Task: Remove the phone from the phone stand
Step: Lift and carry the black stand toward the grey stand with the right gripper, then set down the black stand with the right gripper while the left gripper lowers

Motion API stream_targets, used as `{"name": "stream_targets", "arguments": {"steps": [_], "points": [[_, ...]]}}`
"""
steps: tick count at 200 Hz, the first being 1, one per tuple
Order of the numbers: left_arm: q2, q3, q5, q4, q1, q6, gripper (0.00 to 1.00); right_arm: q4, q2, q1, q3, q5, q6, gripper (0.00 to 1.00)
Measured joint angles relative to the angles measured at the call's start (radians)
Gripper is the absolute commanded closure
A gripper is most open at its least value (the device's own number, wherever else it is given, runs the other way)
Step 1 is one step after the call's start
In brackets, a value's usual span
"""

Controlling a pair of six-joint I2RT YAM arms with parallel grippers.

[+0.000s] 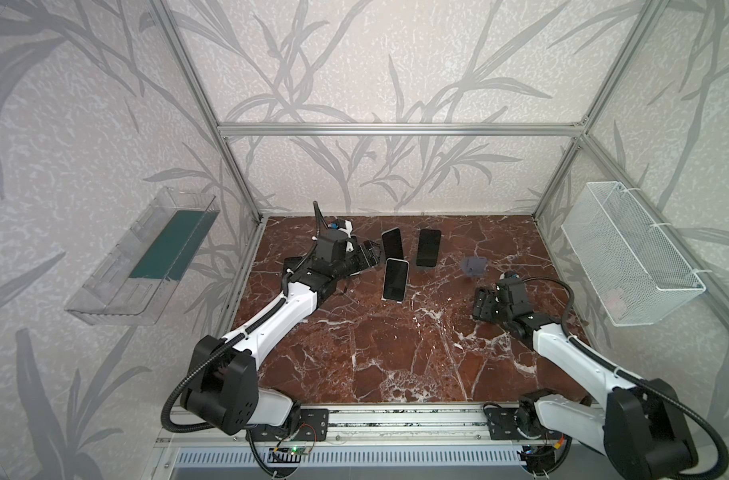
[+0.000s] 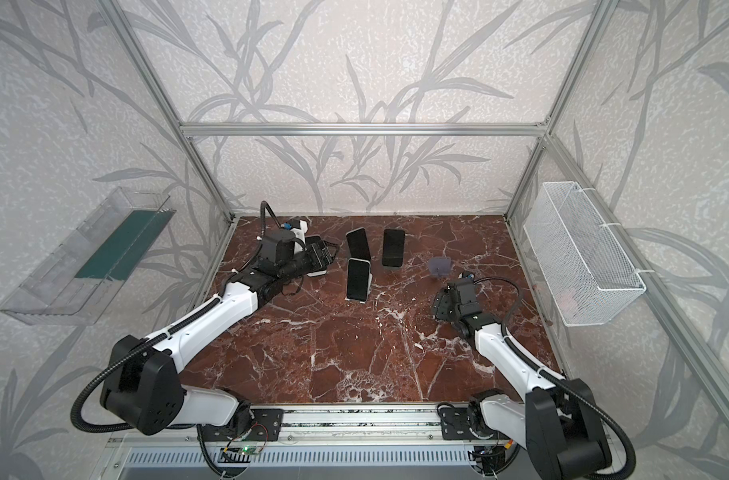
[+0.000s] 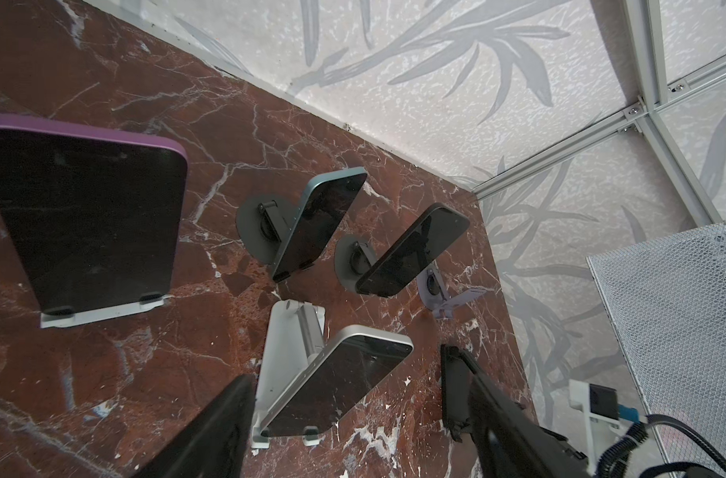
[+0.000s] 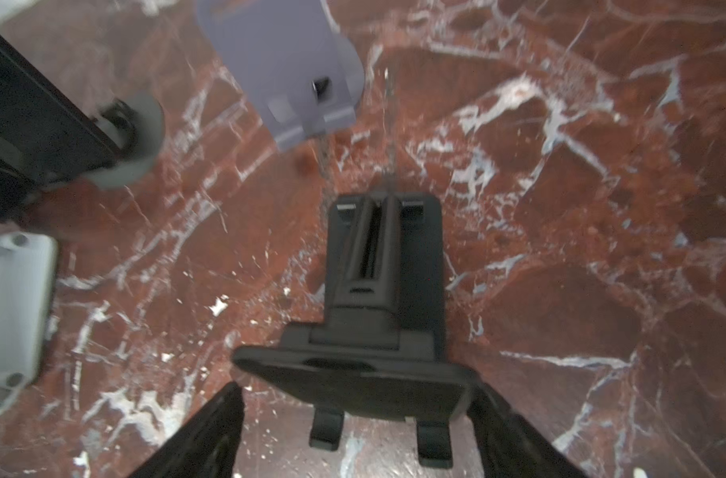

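Centrally, the silver phone leans on its white stand on the marble table, facing the left gripper, whose fingers stand wide and empty. Farther right, the right gripper straddles a dark phone on a black stand; whether it grips is unclear.

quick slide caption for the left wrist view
Purple phone, teal phone, black phone and silver phone on their stands, lavender stand empty, left gripper fingers open.
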Motion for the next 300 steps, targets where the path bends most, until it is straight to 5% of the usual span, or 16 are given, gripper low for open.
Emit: {"name": "stream_targets", "arguments": {"steps": [54,146,208,283,300], "points": [[0.004,0.001,0.004,-0.006,-0.001,0.000,0.18,0.034,0.035,0.000,0.000,-0.003,-0.007,0.42],[0.004,0.001,0.018,-0.006,-0.001,0.000,0.19,0.168,0.159,0.001,0.028,-0.057,-0.018,0.47],[0.004,0.001,0.021,-0.006,-0.002,-0.001,0.17,0.124,0.073,0.006,0.028,-0.080,-0.011,0.13],[0.010,0.020,0.010,-0.027,-0.029,0.030,0.13,0.056,-0.214,0.106,0.127,-0.152,-0.002,0.11],[0.034,0.071,-0.031,-0.075,-0.083,0.084,0.02,0.068,-0.252,0.160,0.117,-0.159,-0.003,0.11]]}}
